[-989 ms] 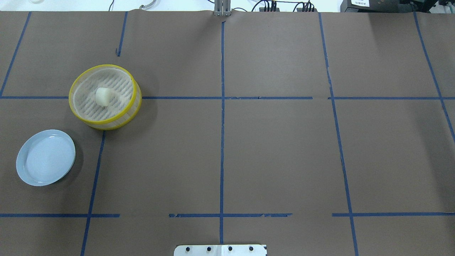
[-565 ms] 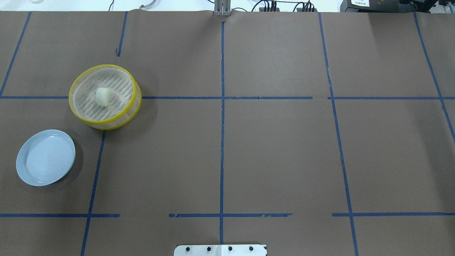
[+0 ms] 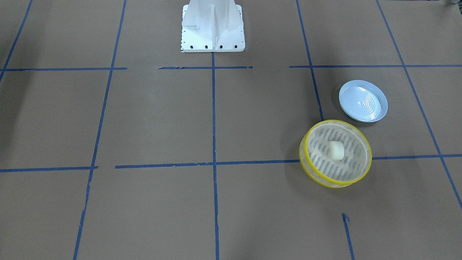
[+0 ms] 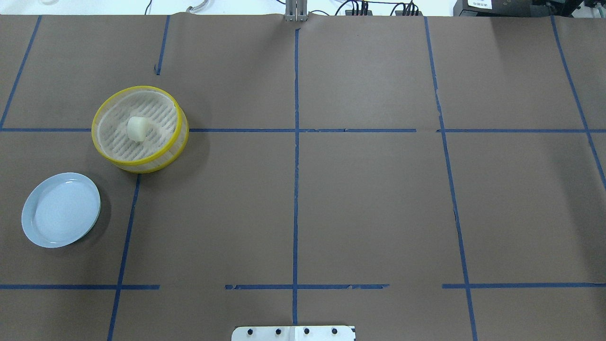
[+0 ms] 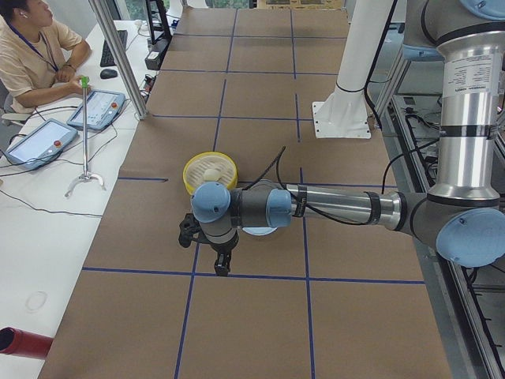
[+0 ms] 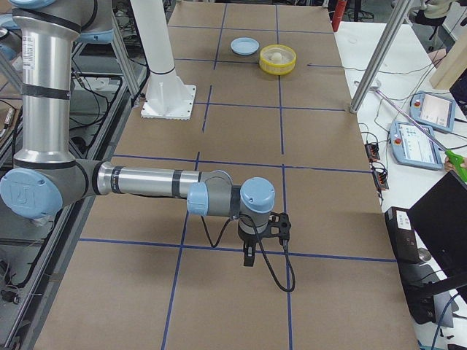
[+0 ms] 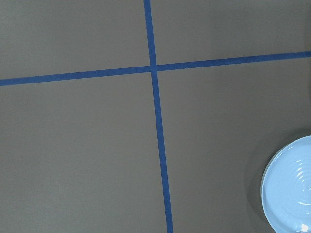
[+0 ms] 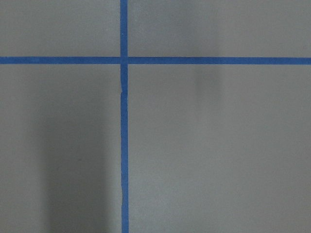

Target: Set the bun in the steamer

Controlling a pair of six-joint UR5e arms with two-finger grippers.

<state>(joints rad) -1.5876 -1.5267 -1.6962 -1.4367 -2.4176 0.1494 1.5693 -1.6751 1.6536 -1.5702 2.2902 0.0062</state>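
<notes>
Broadly, blue tape [image 4: 296, 189] grids brown paper [image 4: 378, 203] under steamer [image 4: 142, 166].

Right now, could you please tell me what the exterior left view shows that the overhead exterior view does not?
Only exterior left shows the left arm, its end effector hanging above the table, and a seated operator. Only overhead exterior shows the pale blue plate whole; from the left, the arm hides most of it. Both show the bun resting inside the steamer on the brown, blue-taped table.
</notes>
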